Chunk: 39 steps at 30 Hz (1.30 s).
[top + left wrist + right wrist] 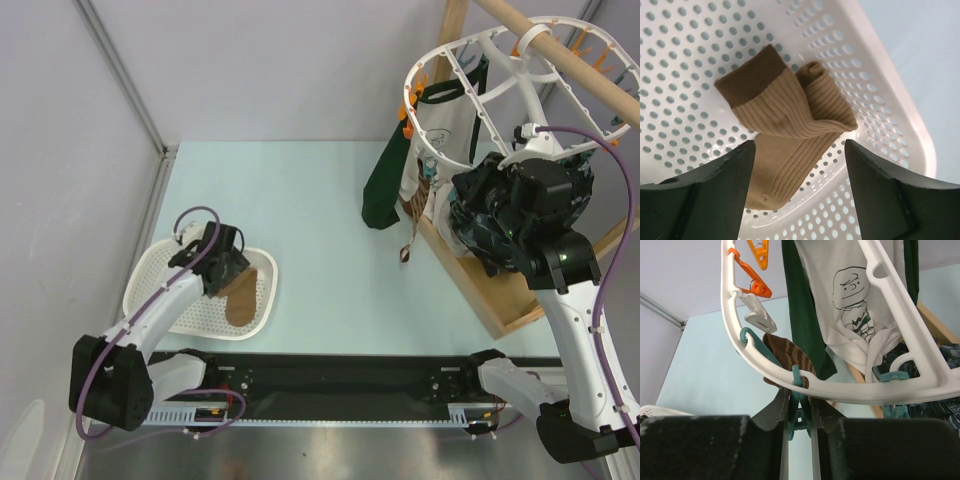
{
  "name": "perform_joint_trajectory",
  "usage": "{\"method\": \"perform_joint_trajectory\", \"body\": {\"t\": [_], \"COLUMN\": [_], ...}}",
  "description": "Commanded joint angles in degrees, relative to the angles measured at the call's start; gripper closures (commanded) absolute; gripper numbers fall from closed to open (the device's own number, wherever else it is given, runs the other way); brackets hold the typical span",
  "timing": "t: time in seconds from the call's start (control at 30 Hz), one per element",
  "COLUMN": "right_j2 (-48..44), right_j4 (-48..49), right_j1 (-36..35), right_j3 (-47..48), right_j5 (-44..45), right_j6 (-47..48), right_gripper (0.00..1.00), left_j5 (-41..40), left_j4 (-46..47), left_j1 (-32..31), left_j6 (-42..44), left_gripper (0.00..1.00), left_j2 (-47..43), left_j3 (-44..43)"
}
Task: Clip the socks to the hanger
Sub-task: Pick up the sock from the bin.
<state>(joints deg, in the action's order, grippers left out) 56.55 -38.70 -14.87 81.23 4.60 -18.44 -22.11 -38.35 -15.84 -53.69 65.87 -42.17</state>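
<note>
Pale blue table (300,200), grey walls (250,60) (wooden frame (500,305) right).

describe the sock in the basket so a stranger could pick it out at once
Look to the table's left near corner, at the white perforated basket. Inside it lies a folded tan ribbed sock with a dark brown cuff. It is the only sock lying down; the striped brown one hangs from the hanger on the right.

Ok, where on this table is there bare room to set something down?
The widest bare patch of table lies between the basket and the hanging green sleeve. The right side is crowded: hanger and wooden frame, with the right end effector shut on a teal clip. The basket holds a tan sock under the open left end effector.
</note>
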Motion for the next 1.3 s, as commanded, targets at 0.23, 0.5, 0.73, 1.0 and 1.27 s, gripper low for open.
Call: {"method": "perform_joint_trajectory", "body": {"t": [0.23,0.5,0.73,1.0,1.27], "right_j2": [-0.7,-0.9,-0.9,-0.4,-0.7], "right_j4": [0.6,0.2,-0.1,-0.1,-0.1], "right_j1": [0.1,0.1,0.1,0.1,0.0], "right_j3": [-0.6,0.0,-0.3,0.1,-0.8], "right_j5": [-1.9,-1.8,-2.2,-3.5,-6.2], "right_j6": [-0.3,-0.1,-0.1,0.2,0.4], "right_gripper": [1.0,1.0,1.0,1.0,1.0], "left_j5": [4.3,10.1,8.3,-1.3,11.8], "left_j4": [1.4,1.0,3.9,0.7,27.8], "left_j1": [5.9,7.7,8.3,4.2,-15.2], "left_j6": [-19.7,-27.3,-24.2,-9.1,22.7], "left_gripper": [0.25,0.26,0.83,1.0,1.0], "left_j2": [1.3,11.7,9.2,-6.8,-21.3], "left_j3": [2.0,1.4,3.6,-0.2,-0.4]}}
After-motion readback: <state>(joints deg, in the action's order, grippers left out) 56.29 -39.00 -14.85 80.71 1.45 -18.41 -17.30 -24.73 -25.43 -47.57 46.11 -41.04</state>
